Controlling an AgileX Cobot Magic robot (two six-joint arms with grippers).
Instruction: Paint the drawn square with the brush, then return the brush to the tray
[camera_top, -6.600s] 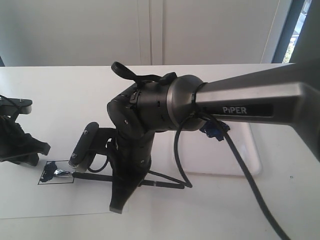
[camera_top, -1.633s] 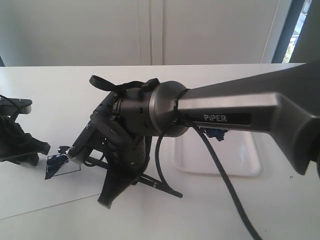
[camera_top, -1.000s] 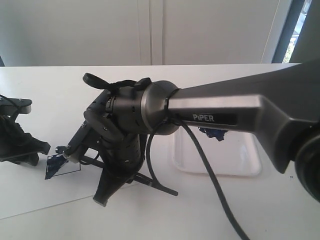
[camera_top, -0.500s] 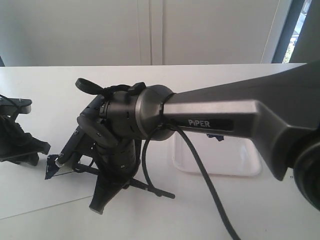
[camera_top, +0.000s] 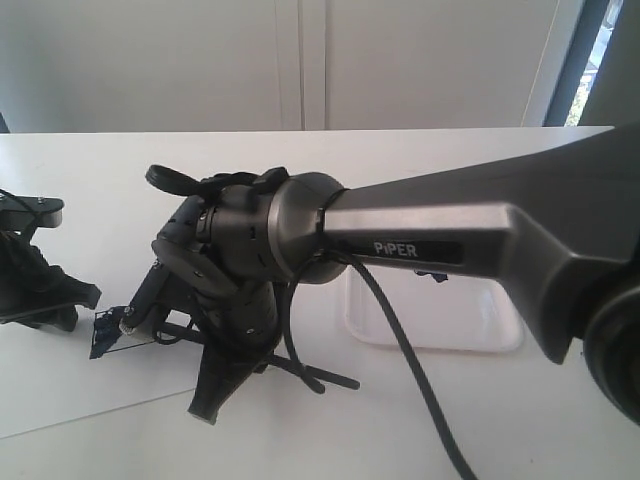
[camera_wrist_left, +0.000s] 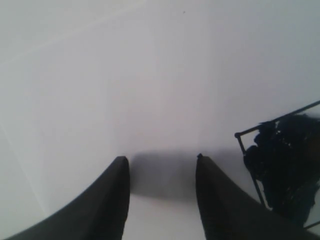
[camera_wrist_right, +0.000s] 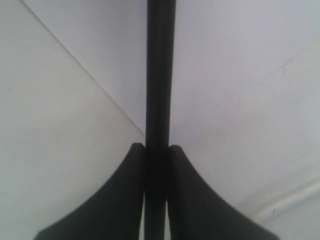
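A: Right end effector: status?

B: Clamped on the brush. The wrist view shows both fingers pressed against the black handle, one on each side, no gap. The handle runs straight out ahead over the paper sheet.

A: Left end effector?

B: Fingers spread, nothing between them. Only bare white paper under the gap. It sits low at the left of the exterior view, just beside the drawn square.

A: State of the square?

B: Thin black outline, one corner plain in the left wrist view. Irregular dark paint covers much of the inside, with white showing along the outline. The far part is cut off by the picture's edge.

A: Brush position relative to the square?

B: Exterior view: the handle lies at a shallow slant under the right arm, rear end toward the tray, front end toward the square. Bristles sit at the square's near edge. Contact cannot be told, since the wrist housing blocks that spot.

A: Tray?

B: On the counter, right of the paper, partly hidden behind the arm and its cable. The brush is not in it.
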